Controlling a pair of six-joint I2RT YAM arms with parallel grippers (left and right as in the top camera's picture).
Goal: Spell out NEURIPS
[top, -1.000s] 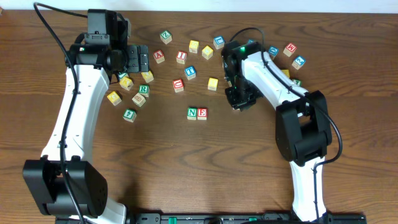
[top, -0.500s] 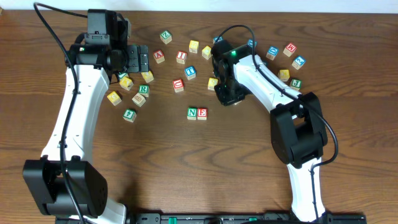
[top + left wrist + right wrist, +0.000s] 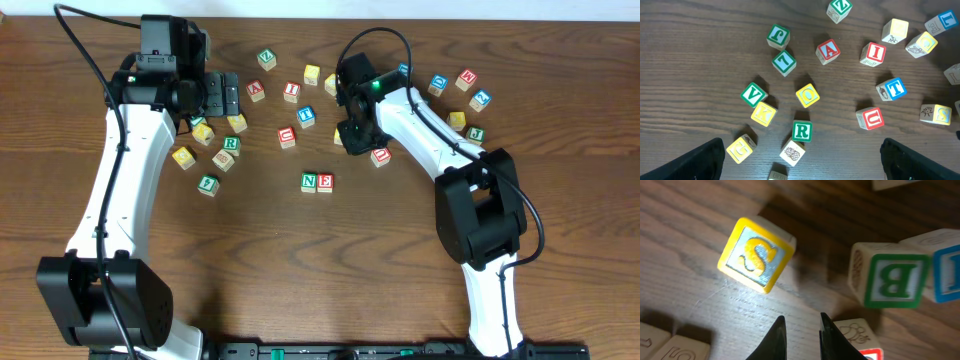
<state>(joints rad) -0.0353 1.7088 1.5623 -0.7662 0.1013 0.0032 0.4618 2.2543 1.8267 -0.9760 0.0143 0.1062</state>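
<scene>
Green N (image 3: pixel 309 181) and red E (image 3: pixel 326 182) cubes sit side by side at mid-table. Under the left wrist camera lie green R (image 3: pixel 801 131), red U (image 3: pixel 870 118) and red I (image 3: pixel 873 53) among other cubes. My left gripper (image 3: pixel 801 148) hovers wide open over that cluster, holding nothing. My right gripper (image 3: pixel 801 317) is narrowly open over bare wood, just below a yellow-framed S cube (image 3: pixel 756 255). A cube with a bee drawing and a red face (image 3: pixel 860 336) rests against its right finger. In the overhead view that red cube (image 3: pixel 380 156) lies right of the right gripper (image 3: pixel 350 138).
More cubes lie scattered: red A (image 3: pixel 828 51), blue T (image 3: pixel 891 89), green V (image 3: pixel 753 94), yellow K (image 3: pixel 763 114), yellow G (image 3: pixel 741 148) and a pineapple cube (image 3: pixel 792 152). A green B cube (image 3: pixel 892 280) stands right of the S. Several cubes sit at the back right (image 3: pixel 466 78).
My right gripper has moved up and left from beside the E, leaving the red cube on the table, and now covers the yellow cube. Its jaws have parted slightly. The left arm is still.
</scene>
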